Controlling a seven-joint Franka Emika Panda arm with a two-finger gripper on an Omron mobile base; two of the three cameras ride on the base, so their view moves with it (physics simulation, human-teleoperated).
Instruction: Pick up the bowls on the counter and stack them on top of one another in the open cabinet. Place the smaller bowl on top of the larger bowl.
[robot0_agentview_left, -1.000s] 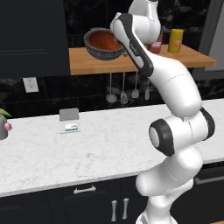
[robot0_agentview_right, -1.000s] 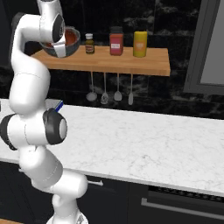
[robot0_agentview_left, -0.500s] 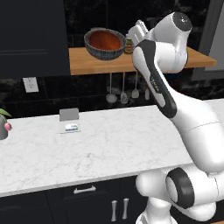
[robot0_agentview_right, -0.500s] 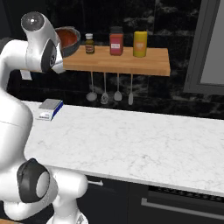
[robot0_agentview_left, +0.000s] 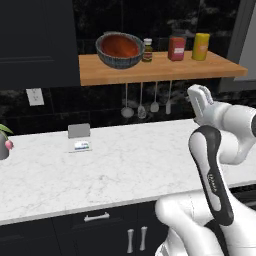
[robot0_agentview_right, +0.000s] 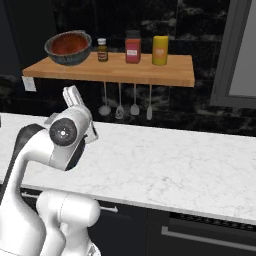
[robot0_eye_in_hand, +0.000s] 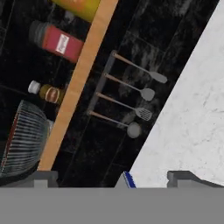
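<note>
On the left end of the wooden shelf (robot0_agentview_left: 150, 71) stands the wide grey bowl (robot0_agentview_left: 118, 61). Its inside is rust-red, and the other bowl is mostly hidden beneath it. From the right base view the grey bowl (robot0_agentview_right: 69, 58) shows its red inside (robot0_agentview_right: 69, 43) in the same way. My gripper (robot0_agentview_left: 197, 93) hangs over the marble counter (robot0_agentview_left: 125, 167), below and to the right of the shelf, well clear of the bowls. It is open with nothing between its fingers (robot0_eye_in_hand: 183, 176). In the hand view the ribbed grey bowl (robot0_eye_in_hand: 27, 135) lies at the lower left beside the shelf board (robot0_eye_in_hand: 78, 83).
A small brown bottle (robot0_agentview_left: 147, 50), a red jar (robot0_agentview_left: 176, 48) and a yellow jar (robot0_agentview_left: 201, 46) stand on the shelf right of the bowls. Utensils (robot0_agentview_left: 145, 102) hang beneath it. A small box (robot0_agentview_left: 80, 138) lies on the counter at left, a plant (robot0_agentview_left: 4, 142) further left.
The gripper has let go of the grey bowl, left it on the other one, and swung down and right away from the shelf to above the counter.
</note>
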